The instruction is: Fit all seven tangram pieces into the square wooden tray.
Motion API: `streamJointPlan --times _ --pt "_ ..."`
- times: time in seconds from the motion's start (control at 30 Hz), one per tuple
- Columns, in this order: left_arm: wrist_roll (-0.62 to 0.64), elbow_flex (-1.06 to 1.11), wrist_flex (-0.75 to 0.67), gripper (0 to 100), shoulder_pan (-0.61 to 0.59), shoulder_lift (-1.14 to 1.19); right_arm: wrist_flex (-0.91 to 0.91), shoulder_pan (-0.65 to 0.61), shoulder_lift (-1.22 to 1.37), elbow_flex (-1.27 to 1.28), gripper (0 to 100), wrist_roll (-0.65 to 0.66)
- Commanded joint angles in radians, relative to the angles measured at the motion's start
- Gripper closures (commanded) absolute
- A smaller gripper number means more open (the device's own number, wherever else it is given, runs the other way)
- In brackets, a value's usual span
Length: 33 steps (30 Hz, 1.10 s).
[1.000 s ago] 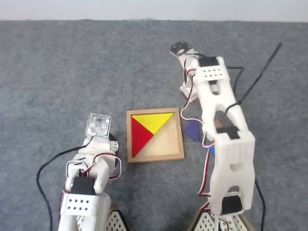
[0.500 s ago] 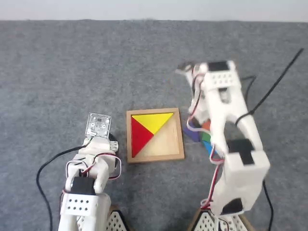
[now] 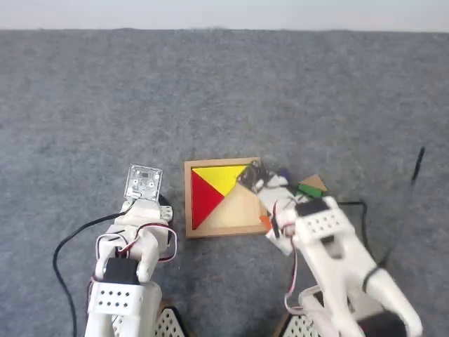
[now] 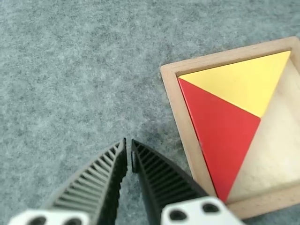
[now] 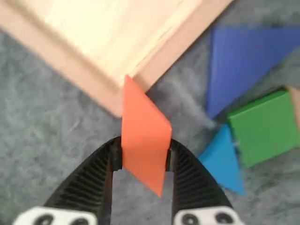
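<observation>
The orange piece [image 5: 144,136], clamped between the right gripper's [image 5: 143,149] fingers, sat just outside the tray's [image 5: 176,44] corner, its long axis running from the fingers towards that corner. It would likely need lifting clear of the rim and lining up with the bare wood before release. The left gripper [image 4: 128,144], fingers together, hung over the table [image 4: 70,70] beside the tray.

— How much of the tray [image 3: 210,230] shows from above?
— Not its right side: the right arm [image 3: 323,232] covers it and most of the loose pieces. The green piece [image 3: 309,190], the tan piece [image 3: 315,182] and the orange piece [image 3: 265,222] peek out as slivers.
— And the wrist views?
— Both cut the tray off at the frame's edge. The dark blue triangle [image 5: 243,61] runs off too, and the tan piece's shape can't be told.
</observation>
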Motion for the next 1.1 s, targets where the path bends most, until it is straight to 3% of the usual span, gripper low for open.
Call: streamJointPlan --times 0.0,0.43,0.7,1.07 --pt "0.003 -0.008 0.002 99 -0.003 -0.012 -0.015 -0.01 -0.139 0.081 98.9 0.005" --pt "0.003 -0.008 0.002 99 -0.003 -0.012 -0.033 -0.008 -0.409 0.218 99.0 0.014" --pt "0.003 -0.008 0.002 99 -0.003 -0.012 0.108 -0.019 -0.407 -0.018 99.0 0.121" --pt "0.003 -0.008 0.002 99 -0.003 -0.012 0.079 -0.306 0.007 -0.345 99.0 0.201"
